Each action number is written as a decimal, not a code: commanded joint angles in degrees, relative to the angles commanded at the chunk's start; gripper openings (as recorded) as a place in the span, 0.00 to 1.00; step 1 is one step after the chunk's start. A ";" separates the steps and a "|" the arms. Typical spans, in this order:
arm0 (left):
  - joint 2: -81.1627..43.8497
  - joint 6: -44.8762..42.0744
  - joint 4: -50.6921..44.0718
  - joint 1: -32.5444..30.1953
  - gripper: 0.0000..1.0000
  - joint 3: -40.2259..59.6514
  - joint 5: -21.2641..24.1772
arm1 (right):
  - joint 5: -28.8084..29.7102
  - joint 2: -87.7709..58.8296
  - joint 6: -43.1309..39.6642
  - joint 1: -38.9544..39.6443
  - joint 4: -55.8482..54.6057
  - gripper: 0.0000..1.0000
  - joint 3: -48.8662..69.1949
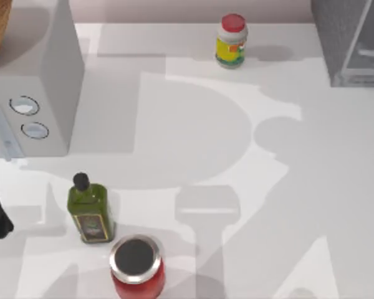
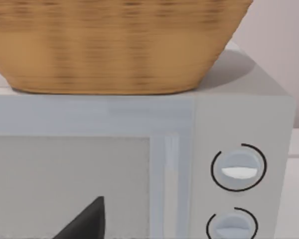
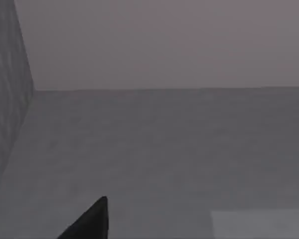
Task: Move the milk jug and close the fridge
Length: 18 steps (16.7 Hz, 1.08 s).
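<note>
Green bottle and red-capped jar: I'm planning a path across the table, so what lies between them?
The top view shows bare white table, crossed by shadows, between the green bottle and the red-capped jar.

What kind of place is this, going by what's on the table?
Most likely a kitchen counter, rendered in simulation. A white appliance with two round dials stands at the table's left with a wicker basket on top, a grey fridge sits at the far right, and an olive oil bottle and jars stand between.
</note>
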State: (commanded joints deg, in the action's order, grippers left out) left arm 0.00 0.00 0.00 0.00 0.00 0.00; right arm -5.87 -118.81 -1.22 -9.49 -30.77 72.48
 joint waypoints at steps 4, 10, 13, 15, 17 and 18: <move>0.00 0.00 0.00 0.00 1.00 0.00 0.00 | 0.72 15.64 0.18 1.30 3.98 1.00 -9.49; 0.00 0.00 0.00 0.00 1.00 0.00 0.00 | 2.48 53.32 0.16 4.01 13.14 1.00 -30.70; 0.00 0.00 0.00 0.00 1.00 0.00 0.00 | 3.46 73.85 0.14 5.49 18.24 1.00 -42.47; 0.00 0.00 0.00 0.00 1.00 0.00 0.00 | 4.08 86.56 0.20 6.45 21.49 1.00 -50.02; 0.00 0.00 0.00 0.00 1.00 0.00 0.00 | 4.64 97.68 0.35 7.36 24.44 1.00 -56.97; 0.00 0.00 0.00 0.00 1.00 0.00 0.00 | 4.89 102.44 0.46 7.78 25.76 1.00 -60.12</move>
State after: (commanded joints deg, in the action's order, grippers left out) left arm 0.00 0.00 0.00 0.00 0.00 0.00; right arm -0.98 -16.38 -0.76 -1.71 -5.01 12.36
